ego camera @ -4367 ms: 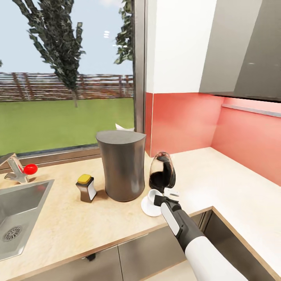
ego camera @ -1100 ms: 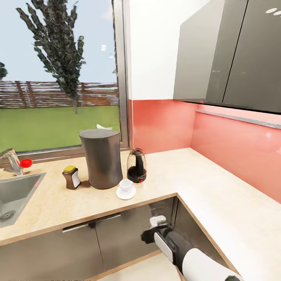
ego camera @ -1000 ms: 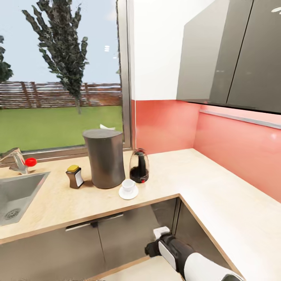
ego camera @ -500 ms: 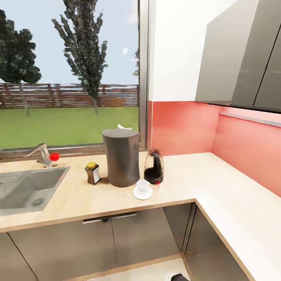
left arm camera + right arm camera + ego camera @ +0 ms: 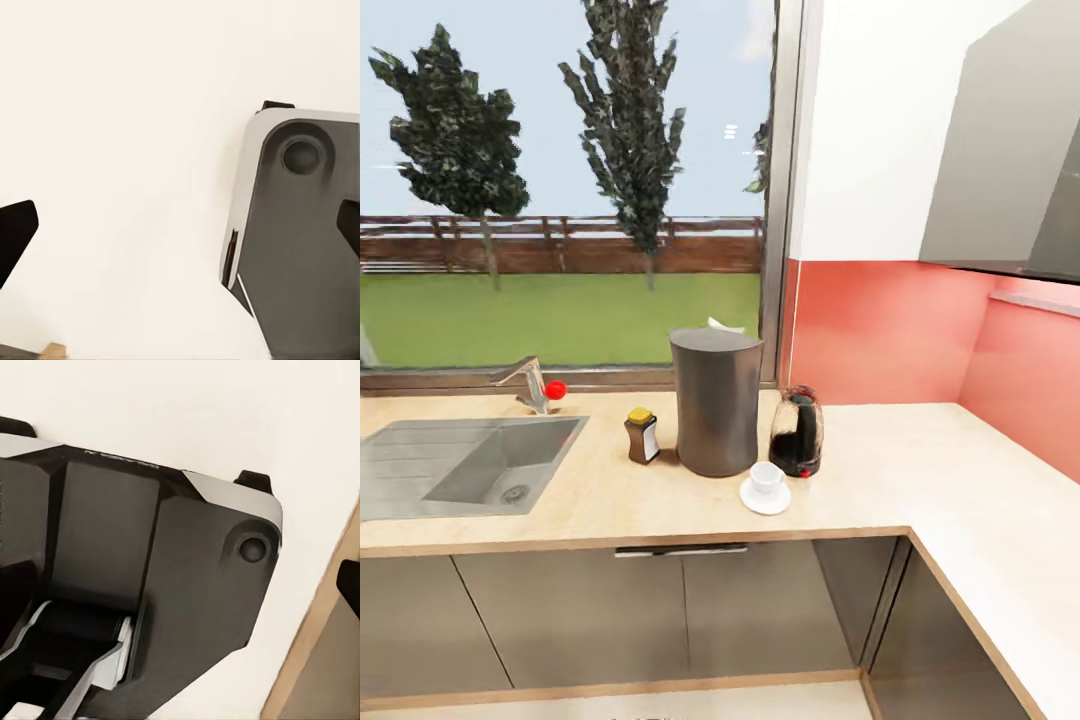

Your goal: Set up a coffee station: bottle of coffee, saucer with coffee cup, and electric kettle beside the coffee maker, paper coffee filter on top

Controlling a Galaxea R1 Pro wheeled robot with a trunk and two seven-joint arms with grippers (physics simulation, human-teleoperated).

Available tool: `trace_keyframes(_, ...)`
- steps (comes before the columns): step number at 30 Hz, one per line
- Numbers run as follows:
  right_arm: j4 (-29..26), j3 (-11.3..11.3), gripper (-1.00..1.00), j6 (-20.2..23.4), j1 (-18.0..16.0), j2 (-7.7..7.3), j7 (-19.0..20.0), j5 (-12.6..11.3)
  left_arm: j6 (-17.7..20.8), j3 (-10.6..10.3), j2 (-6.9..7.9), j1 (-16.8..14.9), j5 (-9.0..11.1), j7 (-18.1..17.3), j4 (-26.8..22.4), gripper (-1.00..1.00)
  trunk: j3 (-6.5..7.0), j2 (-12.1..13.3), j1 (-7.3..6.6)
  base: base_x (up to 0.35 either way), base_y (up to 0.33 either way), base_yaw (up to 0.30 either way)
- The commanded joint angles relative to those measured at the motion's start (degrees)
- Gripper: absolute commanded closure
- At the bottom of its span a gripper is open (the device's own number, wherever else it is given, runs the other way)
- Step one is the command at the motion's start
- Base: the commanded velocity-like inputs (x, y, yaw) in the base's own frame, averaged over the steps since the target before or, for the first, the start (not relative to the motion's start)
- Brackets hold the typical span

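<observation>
The dark grey coffee maker [image 5: 716,402] stands on the kitchen countertop [image 5: 600,500] by the window. A whitish paper coffee filter [image 5: 726,325] tip peeks up behind its top. The bottle of coffee [image 5: 642,435] with its yellow lid stands just left of it. The glass electric kettle [image 5: 797,432] stands just right of it. In front of the kettle, the white coffee cup [image 5: 766,478] sits on the saucer [image 5: 765,502]. The kitchen shelf is out of view. My left gripper [image 5: 180,232] and right gripper [image 5: 180,585] are open and empty, over pale floor and my grey base [image 5: 307,247].
A steel sink [image 5: 470,465] with a faucet [image 5: 532,382] and red knob lies at the counter's left. Grey cabinet fronts [image 5: 660,610] run below. The counter turns a corner at the right along a red backsplash [image 5: 890,330]; dark upper cabinets [image 5: 1010,150] hang above.
The head view has pulled back and swung left. My right arm, at the cup 4.4 s ago, has lowered out of the head view. The counter items stayed in place.
</observation>
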Motion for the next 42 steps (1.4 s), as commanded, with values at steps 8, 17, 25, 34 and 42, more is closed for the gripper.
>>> trace_keyframes(8, -0.08, 0.35, -1.00, 0.51, 3.63, 0.00, 6.16, -0.72, 0.52, 0.02, -0.27, 0.21, -0.01, 0.04, 3.51, -1.00, 0.00, -0.02, 0.02, 0.000, 0.000, 0.281)
trace_keyframes(17, -0.15, 0.39, -1.00, 0.40, 5.20, -0.42, 8.58, -0.72, 2.66, -0.28, 0.02, 0.35, -0.08, 0.03, 4.71, -1.00, 0.00, -0.02, 0.02, 0.000, 0.000, 0.147)
trace_keyframes(25, -0.33, 0.40, -1.00, -4.96, 5.31, -1.74, 8.42, -0.77, 10.51, -0.59, 0.08, 0.29, -0.41, 0.03, 4.61, -1.00, 0.00, -0.02, 0.02, 0.000, 0.000, 0.005)
trace_keyframes(34, -0.29, 0.43, -1.00, -27.39, 5.31, -7.58, 8.41, -0.67, 10.70, -0.60, 0.31, 0.29, -0.44, 0.03, 4.60, -1.00, 0.00, -0.02, 0.02, 0.000, 0.000, 0.000)
trace_keyframes(42, -0.34, 0.42, -1.00, -28.57, 5.31, -8.06, 8.41, -0.75, 10.40, -0.65, 0.18, 0.29, -0.44, 0.03, 4.60, -1.00, 0.00, -0.02, 0.02, 0.000, 0.000, 0.000)
